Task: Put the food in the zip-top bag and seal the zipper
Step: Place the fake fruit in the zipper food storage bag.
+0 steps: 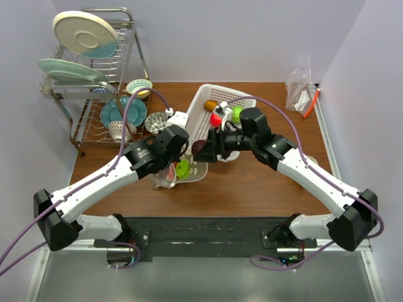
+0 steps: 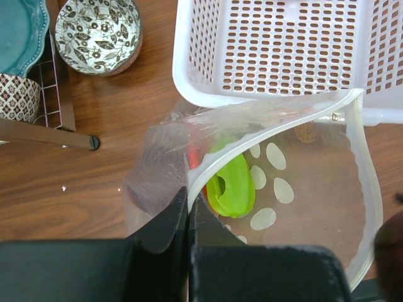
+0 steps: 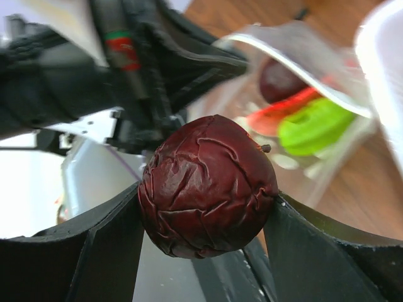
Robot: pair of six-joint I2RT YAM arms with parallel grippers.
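Wooden table [image 1: 252, 189], halfway-ish: pinching zip-top bag [image 2: 315, 176] open with left gripper [image 2: 187, 198], clutching dark purple piece [image 3: 208, 182] in right gripper [image 3: 208, 211], not zipped yet.

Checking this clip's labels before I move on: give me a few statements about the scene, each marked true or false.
1. The right fingers grip a wrinkled dark purple fruit. True.
2. The left fingers hang open above the zip-top bag. False: they are shut on the bag's rim, holding its mouth open.
3. A green piece lies inside the bag. True.
4. The white basket holds no food. False: a red apple and a green ball lie in it.
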